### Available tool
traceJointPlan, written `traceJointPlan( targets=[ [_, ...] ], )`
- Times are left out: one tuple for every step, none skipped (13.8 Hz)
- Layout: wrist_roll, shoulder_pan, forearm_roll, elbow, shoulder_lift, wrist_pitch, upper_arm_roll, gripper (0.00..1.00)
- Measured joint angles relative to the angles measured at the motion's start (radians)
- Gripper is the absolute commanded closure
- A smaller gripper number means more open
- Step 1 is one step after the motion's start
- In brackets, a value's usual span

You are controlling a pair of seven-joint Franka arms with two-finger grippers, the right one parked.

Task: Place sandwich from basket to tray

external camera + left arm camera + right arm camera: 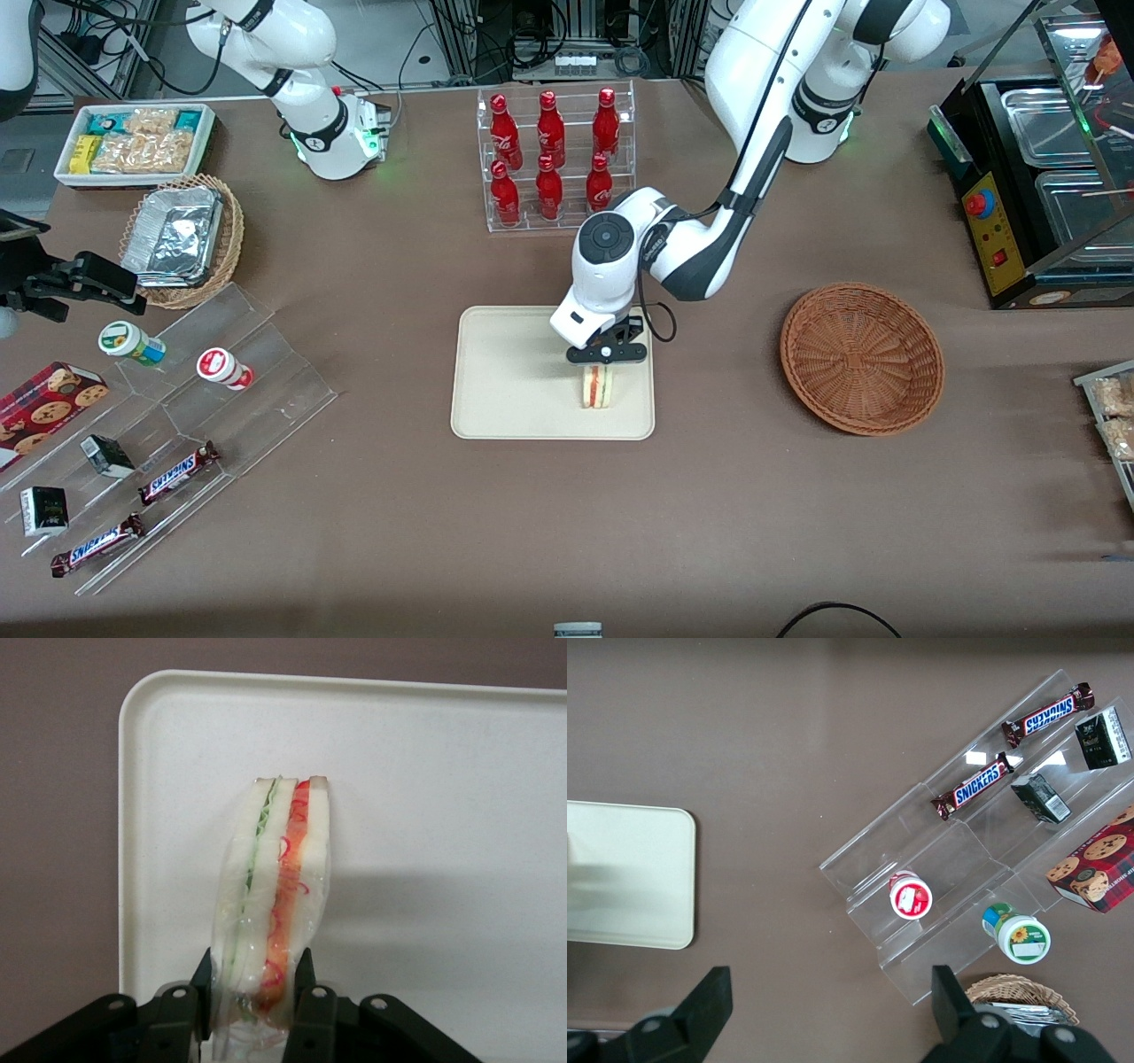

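Observation:
The sandwich [598, 387] [275, 877], a wedge of white bread with red and green filling stripes in clear wrap, stands on its edge on the cream tray [505, 372] [443, 815], near the tray's corner nearest the front camera on the working arm's side. My left gripper [601, 368] [257, 970] sits directly over it, low above the tray. Its black fingers [304, 979] are opening, so the gripper is not shut on the sandwich. The reddish-brown wicker basket [861, 357] lies empty toward the working arm's end of the table.
A clear rack of red bottles [554, 159] stands farther from the front camera than the tray. Toward the parked arm's end are a clear tiered stand with snacks [177, 416], a tan basket of foil containers [182, 235] and a white snack bin [133, 142]. A black appliance [1028, 195] stands near the wicker basket.

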Motion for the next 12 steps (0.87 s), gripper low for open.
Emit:
traceJointPlan(
  targets=[
    [-0.002, 0.0, 0.006, 0.0, 0.004, 0.002, 0.0, 0.0],
    [-0.003, 0.0, 0.007, 0.0, 0.005, 0.003, 0.0, 0.0],
    [-0.007, 0.0, 0.007, 0.002, 0.005, 0.004, 0.001, 0.0],
    [-0.019, 0.0, 0.007, 0.01, 0.004, 0.004, 0.001, 0.0],
    [-0.032, 0.001, 0.008, 0.02, -0.001, 0.0, 0.001, 0.0],
    [-0.04, 0.001, 0.009, 0.03, -0.013, -0.015, 0.001, 0.0],
    [-0.042, 0.0, 0.009, 0.041, -0.033, -0.045, 0.001, 0.0],
    [-0.044, -0.001, 0.009, 0.049, -0.061, -0.078, 0.0, 0.0],
    [-0.045, -0.002, 0.009, 0.055, -0.094, -0.109, -0.002, 0.0],
    [-0.046, -0.003, 0.009, 0.058, -0.131, -0.145, -0.005, 0.0],
    [-0.046, -0.004, 0.009, 0.06, -0.171, -0.187, -0.007, 0.0],
    [-0.046, -0.006, 0.009, 0.061, -0.211, -0.229, -0.009, 0.0]
  ],
)
